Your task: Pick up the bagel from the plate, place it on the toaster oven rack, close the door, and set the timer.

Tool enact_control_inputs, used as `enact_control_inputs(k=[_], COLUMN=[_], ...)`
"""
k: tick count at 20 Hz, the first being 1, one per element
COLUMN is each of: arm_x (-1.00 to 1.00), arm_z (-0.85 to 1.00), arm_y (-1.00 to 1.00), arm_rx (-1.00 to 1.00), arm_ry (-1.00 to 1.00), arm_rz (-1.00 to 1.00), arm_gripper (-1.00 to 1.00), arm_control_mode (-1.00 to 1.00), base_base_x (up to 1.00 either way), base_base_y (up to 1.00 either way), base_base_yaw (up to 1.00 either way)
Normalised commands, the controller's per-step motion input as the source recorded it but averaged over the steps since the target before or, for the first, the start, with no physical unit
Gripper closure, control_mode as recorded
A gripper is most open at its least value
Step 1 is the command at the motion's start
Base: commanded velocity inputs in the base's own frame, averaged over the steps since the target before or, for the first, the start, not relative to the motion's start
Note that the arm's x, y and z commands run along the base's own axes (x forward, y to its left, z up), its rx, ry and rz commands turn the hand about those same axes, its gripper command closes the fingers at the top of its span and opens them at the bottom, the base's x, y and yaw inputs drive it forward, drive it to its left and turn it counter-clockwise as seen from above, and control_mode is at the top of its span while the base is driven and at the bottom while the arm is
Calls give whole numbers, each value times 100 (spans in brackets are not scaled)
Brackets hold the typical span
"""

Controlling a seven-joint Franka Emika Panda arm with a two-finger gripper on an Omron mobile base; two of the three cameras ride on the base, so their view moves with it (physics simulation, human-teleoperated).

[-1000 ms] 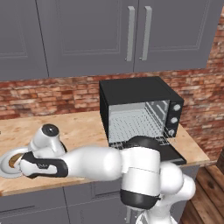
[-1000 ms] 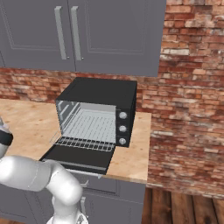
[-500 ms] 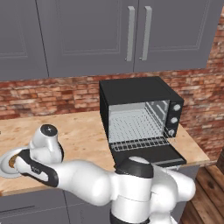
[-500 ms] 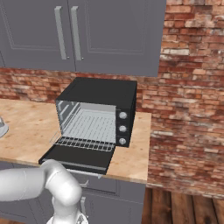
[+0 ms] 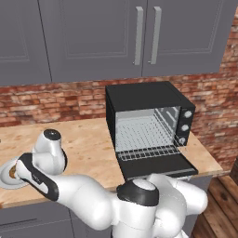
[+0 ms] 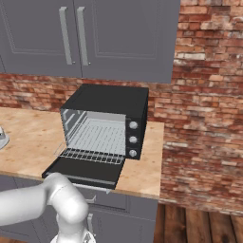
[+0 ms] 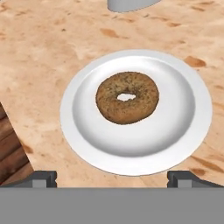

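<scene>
Hand view: my jaws wide apart above the bagel [image 7: 127,97], on the plate [image 7: 183,131] between them.

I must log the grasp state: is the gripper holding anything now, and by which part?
Nothing is held. The gripper hangs over the plate with its jaws wide open, and the bagel lies untouched on the plate.

Wooden counter [image 7: 52,39] under and beyond the gripper; brick backsplash [image 5: 51,100] and grey cabinets [image 5: 93,37] behind.
</scene>
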Motion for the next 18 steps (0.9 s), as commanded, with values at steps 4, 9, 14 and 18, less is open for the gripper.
enact_control_inputs(k=[4, 9, 14, 18], arm_x=[0, 0, 0, 0], arm_z=[-7, -14, -10, -9], arm_y=[13, 18, 12, 8], arm_rx=[-2, -3, -3, -3], arm_ry=[4, 2, 5, 6], arm_rz=[0, 0, 0, -1], arm_gripper=[-100, -100, -100, -100], arm_control_mode=[-100, -100, -100, -100], base_base_x=[0, 0, 0, 0], base_base_y=[0, 0, 0, 0], base_base_yaw=[0, 0, 0, 0])
